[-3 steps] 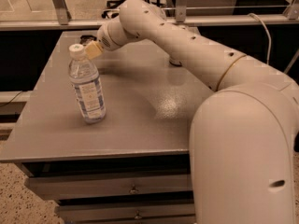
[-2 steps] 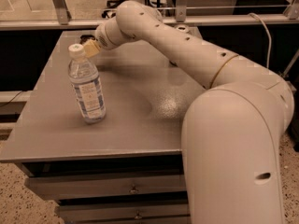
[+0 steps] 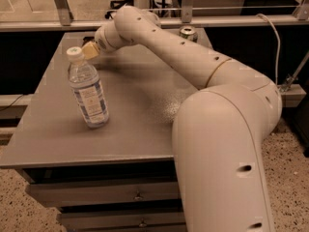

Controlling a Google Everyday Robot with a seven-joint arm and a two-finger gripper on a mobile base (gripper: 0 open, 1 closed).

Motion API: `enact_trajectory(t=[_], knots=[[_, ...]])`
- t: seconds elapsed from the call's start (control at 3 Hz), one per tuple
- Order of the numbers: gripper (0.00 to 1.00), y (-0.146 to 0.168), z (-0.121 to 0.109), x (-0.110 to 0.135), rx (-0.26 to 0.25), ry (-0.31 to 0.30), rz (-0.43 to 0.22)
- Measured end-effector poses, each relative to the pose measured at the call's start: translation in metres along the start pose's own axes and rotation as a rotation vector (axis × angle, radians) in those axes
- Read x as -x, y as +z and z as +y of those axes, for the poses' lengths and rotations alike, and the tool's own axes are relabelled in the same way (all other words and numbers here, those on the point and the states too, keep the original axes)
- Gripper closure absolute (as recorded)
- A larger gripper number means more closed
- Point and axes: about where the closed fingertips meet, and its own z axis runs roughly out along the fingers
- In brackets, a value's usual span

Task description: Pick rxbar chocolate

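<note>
Near edge: grey metal table [image 3: 126,129] over handled drawers [image 3: 96,193]. The front lip is free on the left half. The right half is blocked by the bulky cream robot arm [image 3: 224,144], whose big lower link overhangs the front-right corner. Speckled floor [image 3: 292,178] is open to the right of it.

Mid-table, left: a clear plastic water bottle with a white cap and blue-white label [image 3: 88,95] stands near the left edge. Bare tabletop lies between it and the arm, and more from there back to the far edge.

Further back: the forearm runs diagonally to far-left. The tan-tipped gripper [image 3: 90,50] sits low over the far-left of the table, just beside the bottle cap; touching or not, can't tell. Open or closed, can't tell either, as the wrist hides it.

The rxbar chocolate, a small flat dark bar [image 3: 88,37], is only a dark sliver just behind the gripper, near the far-left corner. Mostly hidden, no sign of it being held.

Far edge: a green-and-silver drink can [image 3: 187,32] is upright, right of centre, well apart from the gripper. Behind it are a metal rail [image 3: 231,19] and a grey cable [image 3: 276,42] drooping on the right.

Vs 0.7 s ago: the big link has swung further left and covers more of the table's right side. The can is now clear above the forearm. The gripper tip has barely shifted, and the bottle's top has tipped slightly left.
</note>
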Motion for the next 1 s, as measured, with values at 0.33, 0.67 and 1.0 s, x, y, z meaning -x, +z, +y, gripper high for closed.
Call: enact_trajectory(t=[0.33, 0.67, 1.0], knots=[[0.02, 0.0085, -0.0028, -0.0046, -0.009, 0.014, 0.007], [0.23, 0.0098, -0.0034, -0.0085, -0.017, 0.021, 0.010], [0.47, 0.0063, -0.0091, -0.0074, -0.034, 0.016, -0.009]])
